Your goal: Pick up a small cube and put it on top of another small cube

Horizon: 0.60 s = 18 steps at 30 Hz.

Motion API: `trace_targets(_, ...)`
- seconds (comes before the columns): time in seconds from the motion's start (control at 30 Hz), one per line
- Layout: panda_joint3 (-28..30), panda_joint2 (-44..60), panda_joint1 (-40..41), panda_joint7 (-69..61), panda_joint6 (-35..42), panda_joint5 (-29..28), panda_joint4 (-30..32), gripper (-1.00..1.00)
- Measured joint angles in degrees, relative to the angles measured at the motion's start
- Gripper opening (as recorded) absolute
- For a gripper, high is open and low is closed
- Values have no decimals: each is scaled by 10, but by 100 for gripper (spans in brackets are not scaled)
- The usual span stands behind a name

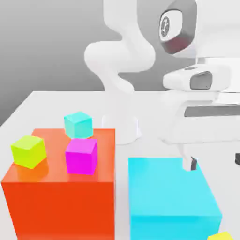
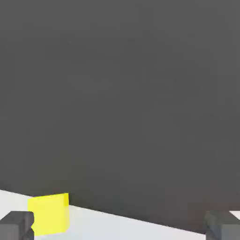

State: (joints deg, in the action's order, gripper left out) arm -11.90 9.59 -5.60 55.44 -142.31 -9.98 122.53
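Note:
A small pure-yellow cube (image 1: 221,236) peeks in at the exterior view's bottom right corner, on the table in front of the big cyan block. In the hand view the small yellow cube (image 2: 48,213) sits on the white table, close by one dark fingertip (image 2: 16,225). My gripper (image 1: 213,161) hangs open nearer the exterior camera than the cyan block, with one finger (image 1: 190,163) showing in front of that block's top. Seen from the hand, the gripper (image 2: 119,227) has its fingers spread wide and nothing between them.
A big red block (image 1: 61,197) stands at the exterior view's left, carrying a lime cube (image 1: 29,151), a small cyan cube (image 1: 78,124) and a magenta cube (image 1: 81,156). The big cyan block (image 1: 171,197) stands at the right. The arm's white base (image 1: 123,126) rises behind.

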Motion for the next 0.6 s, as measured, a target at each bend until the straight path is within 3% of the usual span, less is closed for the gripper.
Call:
trace_targets(0.27, -13, 163, -38, 16, -34, -12, -27, 0)
trace_targets(0.4, 6, 246, -57, 32, -88, -32, -46, 0)
trace_targets(0.43, 10, 259, -61, 34, -97, -36, -49, -100)
trace_targets(0.6, 9, 259, -60, 33, -97, -35, -49, -100)
